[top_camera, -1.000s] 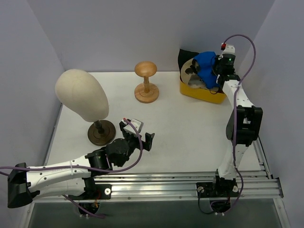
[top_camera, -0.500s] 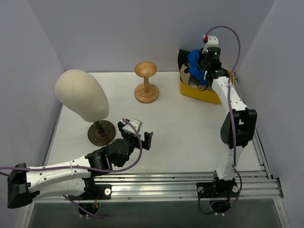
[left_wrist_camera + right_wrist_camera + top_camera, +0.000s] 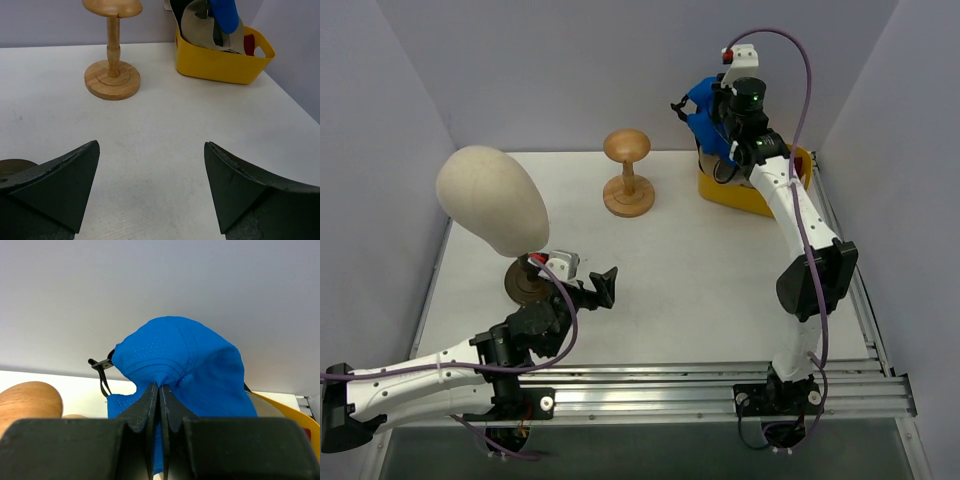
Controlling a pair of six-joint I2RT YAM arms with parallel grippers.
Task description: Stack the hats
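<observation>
With the right pincer [image 3: 159, 387], pinches a fold at the crown of the bright blue cap [image 3: 185, 355]; fingers pressed flat together on the fabric, no gap between them. Carries the cap bunched just beyond the fingertips and draped down around them, with its dark strap buckle [image 3: 102, 365] dangling left of the tips. Holds it in the air above the yellow bin [image 3: 725, 192], clear of the rim and close to the back wall. Below and to the left of this pincer, on the table [image 3: 720, 280]: the wooden stand [image 3: 628, 185], upright, well apart from the cap.

In the bin beneath the right pincer: the tan cap [image 3: 197, 25] standing up against the left end, a bit of the dark red hat [image 3: 248, 45] at the right end near the handle hole, and an edge of the black hat [image 3: 175, 7] behind the tan one, cut off by the frame.

With the left pincer [image 3: 151, 147], grips nothing; fingers spread wide, only bare table between them. Hovers high over the table. Straight ahead of the spread fingers and slightly left, well apart: the wooden stand. Ahead and to the right, farther off: the yellow bin. Below and left of the left fingertip: the dark round base [image 3: 15, 167] under the mannequin head [image 3: 490, 200]
</observation>
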